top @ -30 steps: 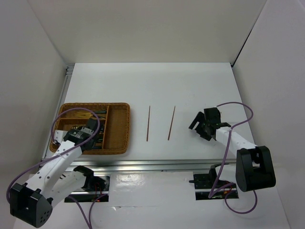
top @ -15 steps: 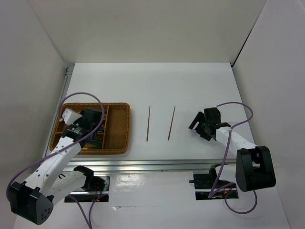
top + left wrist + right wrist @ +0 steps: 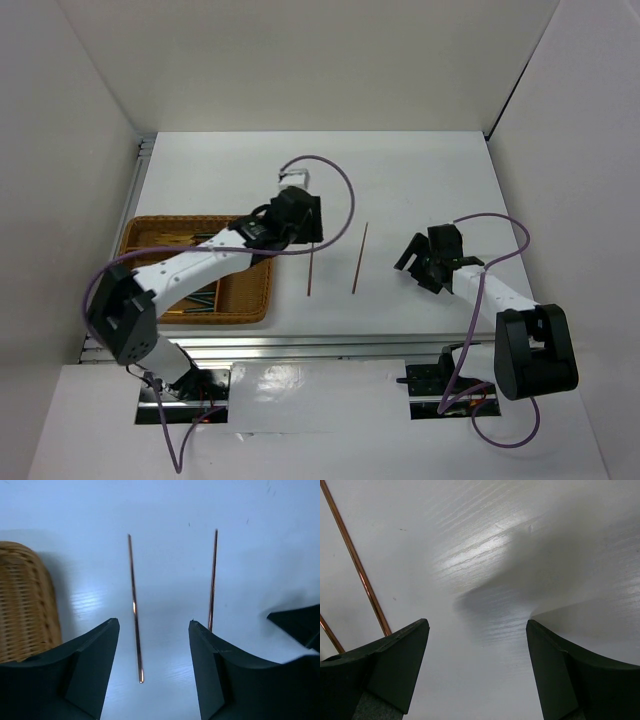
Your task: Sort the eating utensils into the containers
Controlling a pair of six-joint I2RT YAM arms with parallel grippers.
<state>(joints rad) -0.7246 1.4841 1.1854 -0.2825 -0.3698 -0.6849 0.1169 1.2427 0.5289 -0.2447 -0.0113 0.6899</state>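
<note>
Mostly done, by your top view: the table [image 3: 420, 170] carries the tray [image 3: 262, 292] left of the left gripper [image 3: 310, 226], with green-handled utensils [image 3: 200, 298] already inside. Two sticks remain. The first stick [image 3: 135, 610] lines up between that gripper's wide, empty jaws, and the second stick [image 3: 213, 580] lies just right. The right gripper [image 3: 416, 262] gapes empty too. Only the top view shows the tray's contents; the wrist views show the jaw gaps most clearly.

Reads as a robotics lab test cell rather than any home or kitchen. Boxed in on three sides by plain white panels [image 3: 320, 70] around a bare white table [image 3: 400, 170], with an aluminium rail [image 3: 330, 346] along the near edge. Fitted with a left arm [image 3: 190, 265] and a right arm [image 3: 495, 300] bolted at that edge, both trailing loose purple cables [image 3: 320, 158].
</note>
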